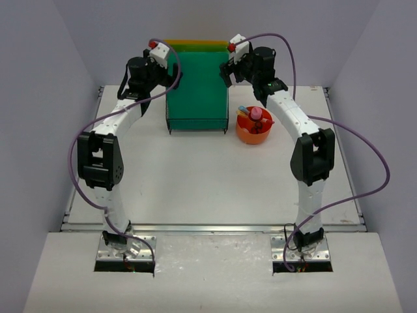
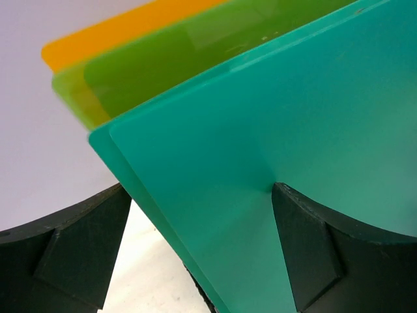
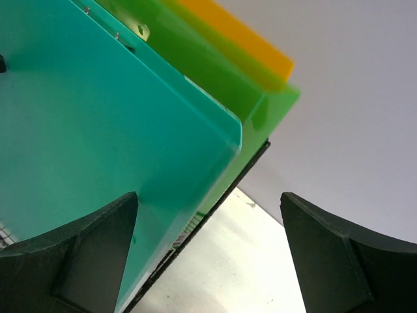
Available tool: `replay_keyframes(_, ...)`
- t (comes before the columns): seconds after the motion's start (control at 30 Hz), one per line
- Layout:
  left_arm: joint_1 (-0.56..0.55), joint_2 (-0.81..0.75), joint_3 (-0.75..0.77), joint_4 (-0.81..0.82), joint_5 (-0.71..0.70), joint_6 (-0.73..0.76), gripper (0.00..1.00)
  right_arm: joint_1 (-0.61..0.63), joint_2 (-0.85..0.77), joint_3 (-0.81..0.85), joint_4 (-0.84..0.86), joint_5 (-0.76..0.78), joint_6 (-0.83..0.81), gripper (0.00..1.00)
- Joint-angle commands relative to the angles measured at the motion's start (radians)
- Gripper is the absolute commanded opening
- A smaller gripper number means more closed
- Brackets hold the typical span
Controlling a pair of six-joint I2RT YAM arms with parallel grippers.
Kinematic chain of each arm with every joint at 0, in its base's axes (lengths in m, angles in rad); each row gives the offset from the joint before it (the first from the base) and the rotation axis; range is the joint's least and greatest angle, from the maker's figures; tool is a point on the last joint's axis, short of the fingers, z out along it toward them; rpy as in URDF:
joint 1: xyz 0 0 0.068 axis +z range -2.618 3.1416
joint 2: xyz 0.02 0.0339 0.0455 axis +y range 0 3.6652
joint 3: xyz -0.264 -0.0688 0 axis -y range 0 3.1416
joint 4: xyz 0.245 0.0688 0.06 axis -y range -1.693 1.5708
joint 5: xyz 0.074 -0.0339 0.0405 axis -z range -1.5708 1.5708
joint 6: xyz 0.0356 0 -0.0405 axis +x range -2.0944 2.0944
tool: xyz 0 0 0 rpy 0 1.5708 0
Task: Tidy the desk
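We are seeing the white bench (image 1: 195, 182) carrying a black wire rack (image 1: 197, 125) and, just beside it, an orange tray (image 1: 250, 138).

Glossy, smooth plastic on the teal folder (image 2: 313, 117); black wire mesh for the rack (image 1: 197, 124); matt white desk (image 1: 195, 176) with silvery metal rail (image 1: 215, 228).

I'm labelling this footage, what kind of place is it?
Probably a robot lab cell staged as an office: plain walls around a white desk, two arms bolted at its near edge, a mesh rack of coloured folders, an orange tray of desk supplies.
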Motion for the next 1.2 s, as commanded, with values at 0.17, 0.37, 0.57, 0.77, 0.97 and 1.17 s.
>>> replay_keyframes(0.17,0.04,0.037,0.111,0.223,0.046,-0.141,0.88,-0.035,-0.015,-0.009,0.201,0.0,0.116,0.92)
replay_keyframes(0.37,0.046,0.038,0.142,0.215,0.066,-0.134,0.89,-0.034,-0.033,-0.01,0.189,-0.04,0.143,0.93)
replay_keyframes(0.57,0.046,-0.03,0.185,0.084,0.09,-0.156,0.94,-0.033,-0.138,-0.079,0.175,-0.117,0.141,0.94)
replay_keyframes(0.77,0.05,0.049,0.665,-0.61,0.046,-0.168,1.0,-0.036,-0.24,-0.02,-0.077,-0.089,0.075,0.99)
replay_keyframes(0.97,0.073,-0.278,0.22,-0.651,0.074,-0.157,1.0,-0.156,-0.439,-0.181,-0.362,-0.068,0.104,0.99)
replay_keyframes(1.17,0.125,-0.417,-0.207,-0.73,0.13,-0.146,1.0,-0.301,-0.666,-0.587,-0.507,-0.116,0.105,0.99)
